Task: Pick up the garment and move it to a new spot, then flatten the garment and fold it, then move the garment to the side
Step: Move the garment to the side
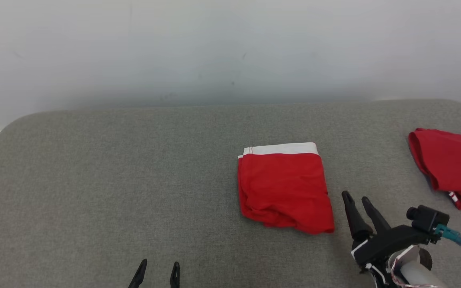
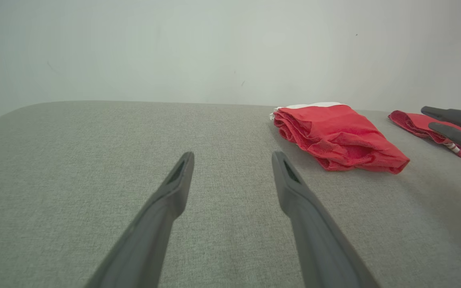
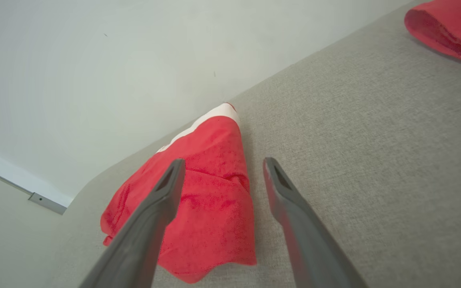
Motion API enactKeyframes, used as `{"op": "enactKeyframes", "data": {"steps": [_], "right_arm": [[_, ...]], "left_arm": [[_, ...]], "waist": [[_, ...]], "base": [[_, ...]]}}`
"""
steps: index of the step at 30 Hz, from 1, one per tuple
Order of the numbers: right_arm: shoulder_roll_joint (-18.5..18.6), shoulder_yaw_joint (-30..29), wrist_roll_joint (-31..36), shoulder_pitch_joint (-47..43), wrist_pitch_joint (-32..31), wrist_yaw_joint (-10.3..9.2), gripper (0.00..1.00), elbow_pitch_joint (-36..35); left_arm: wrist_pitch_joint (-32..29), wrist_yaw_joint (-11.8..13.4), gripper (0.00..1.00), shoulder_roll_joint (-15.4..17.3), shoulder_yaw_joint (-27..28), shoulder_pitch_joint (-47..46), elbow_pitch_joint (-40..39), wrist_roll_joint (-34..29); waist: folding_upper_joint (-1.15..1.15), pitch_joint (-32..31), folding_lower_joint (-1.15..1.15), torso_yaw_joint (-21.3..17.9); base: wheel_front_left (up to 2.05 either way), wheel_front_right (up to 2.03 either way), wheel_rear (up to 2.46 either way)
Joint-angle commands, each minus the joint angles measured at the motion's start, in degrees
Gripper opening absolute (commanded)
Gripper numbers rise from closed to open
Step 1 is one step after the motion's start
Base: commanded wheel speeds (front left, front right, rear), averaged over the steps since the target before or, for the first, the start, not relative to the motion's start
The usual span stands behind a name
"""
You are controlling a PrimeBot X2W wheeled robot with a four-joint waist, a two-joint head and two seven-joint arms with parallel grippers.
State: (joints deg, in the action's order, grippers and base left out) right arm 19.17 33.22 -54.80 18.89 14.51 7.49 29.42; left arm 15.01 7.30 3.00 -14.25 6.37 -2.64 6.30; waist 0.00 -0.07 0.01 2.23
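**A:** What takes up the most room in front of the robot?

**B:** A grey fabric-covered surface (image 1: 94, 180) with rounded far corners, below a pale wall at the back. Its near edge and right side run out of the head view.

**A:** Where is the garment?

**B:** The folded red garment (image 1: 284, 188) lies a little right of the surface's middle. Its white waistband is at the far edge and its near hem is rumpled. How many layers are folded under it I cannot tell.

**A:** Is that the one red piece?

**B:** No, there are two. A second red garment (image 1: 450, 164) lies well apart at the right. The frame edge cuts it off, so its full shape is unclear.

**A:** And the grippers?

**B:** Two grippers, four dark fingers in all. The right gripper (image 1: 355, 197) is just beside the folded garment's near right corner, its fingers spread with nothing between them. In the right wrist view one finger overlaps the red cloth, but whether it touches I cannot tell. The left gripper (image 1: 159, 263) sits at the bottom edge, well apart from both garments, with its body cut off. Its fingers are spread too, empty over bare grey fabric.

**A:** Anything smaller?

**B:** One small black camera (image 1: 426, 218) on the right wrist. Its teal plug and cable run out of frame.
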Motion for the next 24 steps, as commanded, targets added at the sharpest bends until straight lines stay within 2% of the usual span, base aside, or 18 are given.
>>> {"op": "enactKeyframes", "data": {"steps": [1,5,6,11,24], "right_arm": [[1.00,1.20,-3.46,2.48,-0.11,0.00,1.00,1.07],[2.42,3.02,-11.28,6.27,-1.34,0.00,1.00,3.11],[2.42,3.02,-11.28,6.27,-1.34,0.00,1.00,3.11],[4.10,4.73,-19.59,9.73,-2.71,0.00,1.00,5.50],[4.98,9.88,-26.71,11.97,-5.16,0.01,1.00,9.64]], "left_arm": [[0.21,0.17,1.00,-0.05,-0.56,-1.41,0.03,-0.76],[0.21,0.53,1.00,-0.06,-1.65,-2.71,-0.04,-0.69],[0.21,0.53,1.00,-0.06,-1.65,-2.71,-0.04,-0.69],[0.21,0.80,1.00,-0.07,-3.07,-4.70,0.46,-0.02],[0.21,1.72,1.00,-0.08,-4.57,-6.45,1.24,0.20]], "waist": [[0.00,2.55,-0.01,2.61],[0.00,4.58,-0.01,4.63],[0.00,4.58,-0.01,4.63],[0.00,7.13,-0.01,7.52],[0.00,8.30,-0.01,9.62]], "base": [[0.00,0.00,0.00],[0.00,0.00,0.00],[0.00,0.00,0.00],[0.00,0.00,0.00],[0.00,0.00,0.00]]}}
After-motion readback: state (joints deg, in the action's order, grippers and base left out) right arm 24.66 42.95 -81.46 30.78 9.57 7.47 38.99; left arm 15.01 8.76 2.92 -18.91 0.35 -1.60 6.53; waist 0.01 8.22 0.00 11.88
